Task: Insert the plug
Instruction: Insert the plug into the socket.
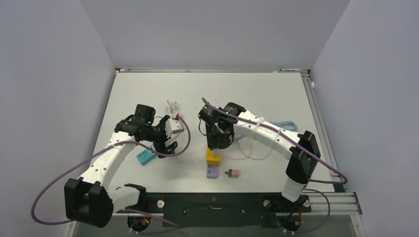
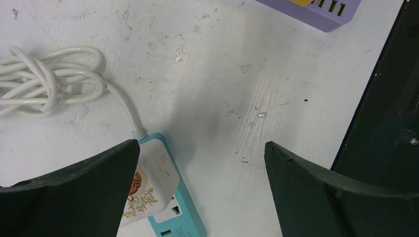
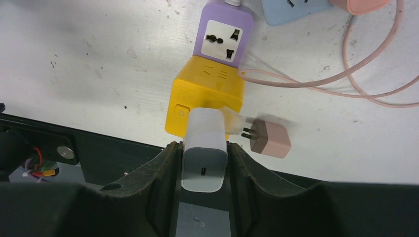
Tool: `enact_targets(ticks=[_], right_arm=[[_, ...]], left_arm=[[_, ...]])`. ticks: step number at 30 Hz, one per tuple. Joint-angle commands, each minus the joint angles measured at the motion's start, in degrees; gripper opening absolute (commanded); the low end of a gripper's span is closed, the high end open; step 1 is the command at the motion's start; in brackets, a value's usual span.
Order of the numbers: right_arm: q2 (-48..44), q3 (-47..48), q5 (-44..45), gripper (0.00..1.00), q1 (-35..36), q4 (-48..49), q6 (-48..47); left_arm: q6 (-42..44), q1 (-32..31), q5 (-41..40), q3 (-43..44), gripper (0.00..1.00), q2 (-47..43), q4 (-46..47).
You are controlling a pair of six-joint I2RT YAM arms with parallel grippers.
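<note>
White plug (image 3: 204, 153) inside right pincer (image 3: 202, 148), nose at yellow adapter (image 3: 207, 94).

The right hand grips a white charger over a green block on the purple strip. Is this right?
No, the block is yellow, not green. The right wrist view shows the right hand gripping the charger over it, on the purple strip.
</note>
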Motion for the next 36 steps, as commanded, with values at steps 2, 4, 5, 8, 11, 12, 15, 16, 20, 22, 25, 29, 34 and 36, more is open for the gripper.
enact_targets(ticks=[2, 4, 5, 8, 11, 12, 15, 16, 20, 22, 25, 29, 34, 36], right_arm=[[-1.0, -0.6, 0.5, 0.05, -0.1, 0.8, 3.4], [-1.3, -1.3, 0.7, 0.05, 0.2, 1.1, 4.7], [-1.4, -1.5, 0.9, 0.05, 0.4, 1.1, 5.2], [-1.7, -2.4, 2.2, 0.05, 1.1, 0.9, 6.8], [-2.7, -3.4, 3.6, 0.05, 1.2, 1.3, 7.8], [-2.8, -3.6, 3.7, 0.05, 1.2, 1.4, 8.0], [-2.5, -3.4, 4.6, 0.05, 1.3, 0.6, 8.5], [-2.5, -3.5, 5.0, 0.05, 1.3, 0.4, 8.6], [-2.7, -2.5, 6.5, 0.05, 1.2, -1.3, 8.7], [-2.5, -2.4, 6.4, 0.05, 1.1, -1.4, 8.6], [-1.9, -3.2, 5.7, 0.05, 1.1, -0.9, 8.5], [-0.2, -3.1, 4.7, 0.05, 1.1, -1.3, 8.0], [2.5, -1.2, 4.3, 0.05, 0.9, -3.9, 6.1], [3.2, -1.0, 4.0, 0.05, 0.8, -5.2, 5.5]], left_arm=[[1.1, 0.2, -0.5, 0.9, 0.96, -0.8, 2.1], [1.1, 0.2, -0.9, 0.7, 0.96, -1.0, 2.5], [1.1, 0.2, -0.9, 0.6, 0.96, -1.0, 2.5], [1.2, 0.0, -1.0, 0.2, 0.96, -1.2, 2.4], [1.3, -0.1, -1.1, -0.2, 0.96, -1.4, 2.6], [1.2, -0.1, -1.1, -0.3, 0.96, -1.5, 2.6], [1.3, -0.2, -1.3, -0.1, 0.96, -1.5, 2.4], [1.3, -0.2, -1.4, 0.0, 0.96, -1.5, 2.1], [1.4, -0.2, -1.4, 0.3, 0.96, -1.3, 1.8], [1.3, -0.2, -1.2, 0.2, 0.96, -1.3, 2.0], [1.0, -0.2, -1.2, 0.1, 0.96, -1.4, 2.1], [1.6, -0.2, -1.7, 0.9, 0.96, -1.4, 0.8], [1.4, -0.2, -1.4, 1.2, 0.96, -1.4, 0.7], [1.4, -0.2, -1.2, 1.2, 0.96, -1.5, 0.7]])
